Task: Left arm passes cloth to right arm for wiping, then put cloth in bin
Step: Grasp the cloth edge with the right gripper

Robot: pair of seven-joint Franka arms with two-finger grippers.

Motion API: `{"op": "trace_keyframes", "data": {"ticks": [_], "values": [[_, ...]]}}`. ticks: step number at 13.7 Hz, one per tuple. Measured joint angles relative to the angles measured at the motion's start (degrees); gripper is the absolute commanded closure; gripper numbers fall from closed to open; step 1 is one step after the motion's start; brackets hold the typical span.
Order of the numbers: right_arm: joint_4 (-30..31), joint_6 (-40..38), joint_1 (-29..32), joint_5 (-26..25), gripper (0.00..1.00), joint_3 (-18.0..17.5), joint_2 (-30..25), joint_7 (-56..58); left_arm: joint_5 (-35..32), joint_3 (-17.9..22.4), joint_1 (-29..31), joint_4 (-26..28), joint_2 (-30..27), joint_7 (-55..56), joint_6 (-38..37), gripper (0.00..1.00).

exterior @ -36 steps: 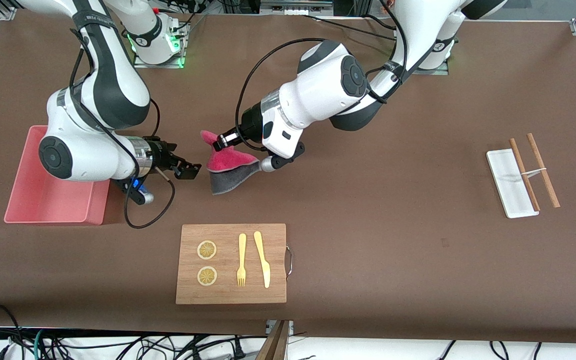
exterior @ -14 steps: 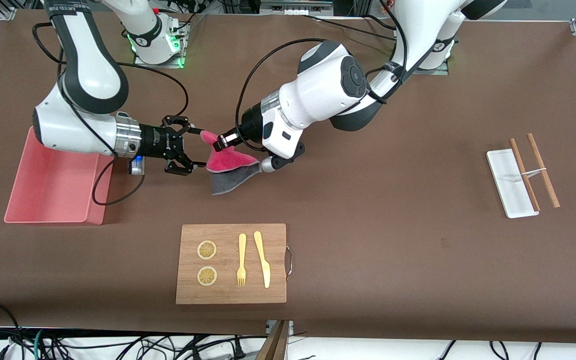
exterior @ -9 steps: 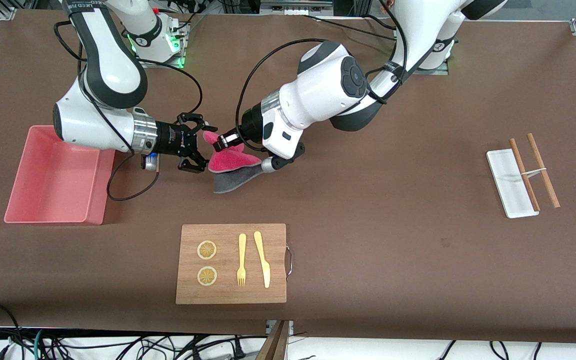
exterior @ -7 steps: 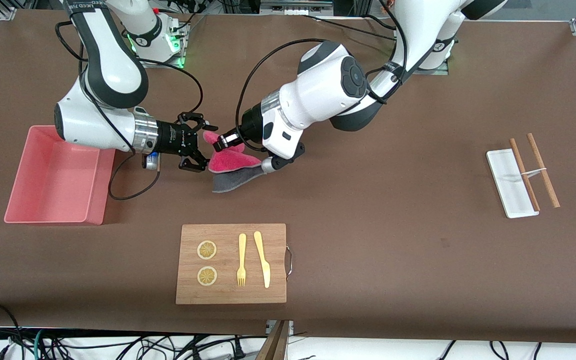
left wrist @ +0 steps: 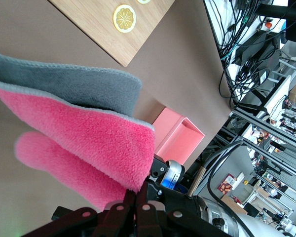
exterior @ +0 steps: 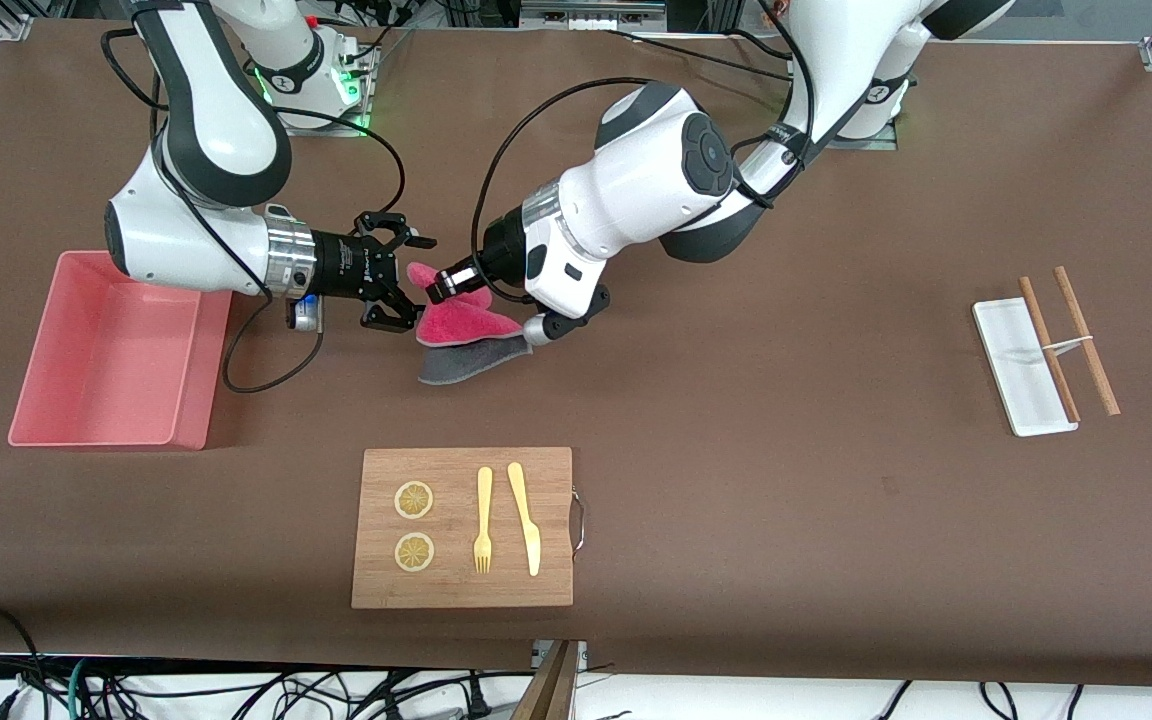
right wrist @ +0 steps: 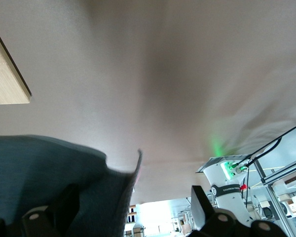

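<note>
A: From the front, where is the cloth (exterior: 466, 322)?

B: Pinched in the left gripper (exterior: 445, 282), held above the table; the right gripper (exterior: 398, 283), at its nine o'clock, has jaws spread wide around its edge.

A: And the wrist views?

B: The left shows pink over grey; the right, only grey.

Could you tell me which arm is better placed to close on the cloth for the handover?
The right: the right gripper is open with its fingers astride the cloth's edge, which the left gripper holds pinched above the table.

Pink-and-grey cloth (exterior: 464, 322), pink bin (exterior: 46, 425), brown table (exterior: 786, 480), pale wooden board (exterior: 456, 590).
</note>
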State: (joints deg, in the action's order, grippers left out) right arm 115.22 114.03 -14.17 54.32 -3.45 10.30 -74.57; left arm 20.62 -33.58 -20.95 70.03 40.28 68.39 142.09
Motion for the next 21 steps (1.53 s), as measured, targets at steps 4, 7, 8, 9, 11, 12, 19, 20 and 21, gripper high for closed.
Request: {"op": "trace_keyframes", "data": {"ticks": [4,7,8,9,11,12,19,20,21], "values": [[0.03,-5.67,0.0,0.02,0.04,0.03,-0.65,0.0,0.0,0.02,0.0,0.0,0.0,0.0,0.0,1.0],[0.1,-6.02,0.01,0.02,1.0,0.04,-0.88,0.0,0.0,0.04,0.0,0.0,0.0,0.0,0.0,1.0],[0.14,-6.09,0.01,0.02,1.0,0.04,-0.88,0.01,0.0,0.05,0.0,0.0,0.0,0.0,0.0,1.0],[0.19,-6.17,0.01,0.02,1.0,0.05,-0.88,0.02,0.0,0.06,0.0,0.0,0.0,0.0,0.0,1.0],[0.21,-6.2,0.01,0.02,1.0,0.07,-0.87,0.15,0.0,0.07,0.0,0.0,0.0,0.0,0.0,1.0],[0.21,-6.2,0.01,0.02,1.0,0.1,-0.87,0.18,0.0,0.07,0.0,0.0,0.01,0.0,0.0,1.0],[0.2,-6.2,0.02,0.03,1.0,0.22,-0.42,2.07,0.0,0.07,0.0,0.0,0.03,0.0,0.0,1.0],[0.2,-6.2,0.04,0.02,1.0,0.24,-0.42,2.29,0.0,0.07,0.0,0.0,0.03,0.0,0.0,1.0],[0.19,-6.19,0.11,0.02,1.0,0.31,-0.42,2.78,0.0,0.07,0.0,0.0,0.03,0.0,0.0,0.98]]}}
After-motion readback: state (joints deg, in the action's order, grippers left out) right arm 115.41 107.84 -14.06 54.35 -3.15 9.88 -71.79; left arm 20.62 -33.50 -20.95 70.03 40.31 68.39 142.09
